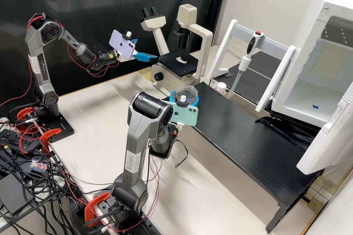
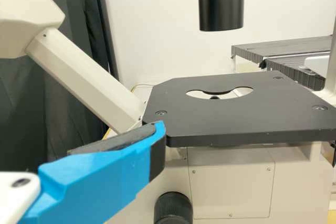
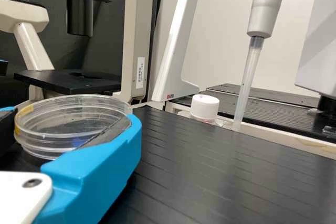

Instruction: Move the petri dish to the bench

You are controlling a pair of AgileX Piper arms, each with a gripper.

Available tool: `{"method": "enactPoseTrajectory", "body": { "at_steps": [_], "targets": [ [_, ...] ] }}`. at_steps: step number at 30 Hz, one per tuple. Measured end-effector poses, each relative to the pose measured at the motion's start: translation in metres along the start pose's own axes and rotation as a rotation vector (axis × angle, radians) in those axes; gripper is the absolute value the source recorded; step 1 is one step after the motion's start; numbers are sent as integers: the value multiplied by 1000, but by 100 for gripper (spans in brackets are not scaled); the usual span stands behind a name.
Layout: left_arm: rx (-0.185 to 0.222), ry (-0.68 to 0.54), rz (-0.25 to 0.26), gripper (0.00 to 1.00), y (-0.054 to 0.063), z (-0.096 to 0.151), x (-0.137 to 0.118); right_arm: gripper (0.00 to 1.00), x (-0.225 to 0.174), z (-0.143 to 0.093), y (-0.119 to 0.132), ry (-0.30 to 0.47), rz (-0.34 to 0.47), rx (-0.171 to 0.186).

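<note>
The right claw grips the petri dish between its fingers, the black bench below, while the left claw gapes empty; the dish likely wants lowering level and slowly, then an even release once fully supported.

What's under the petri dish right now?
The black slatted platform extends beneath that area. The spot directly under the dish is covered by it and the right claw, so I can't tell whether the dish touches the platform.
</note>
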Motion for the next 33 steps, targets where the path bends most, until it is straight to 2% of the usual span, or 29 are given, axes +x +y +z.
{"method": "enactPoseTrajectory", "body": {
  "at_steps": [5,8,15,23,33],
  "targets": [
    [0,0,0,100,0,0,0,0,-4,5,9,-2,18,-6],
    [0,0,0,100,0,0,0,0,-7,7,19,-2,50,8],
    [0,0,0,100,0,0,0,0,1,13,35,-8,50,-20],
    [0,0,0,100,0,0,0,0,7,14,38,-15,43,-24],
    [0,0,0,100,0,0,0,0,8,13,34,-2,23,45]
  ]
}}
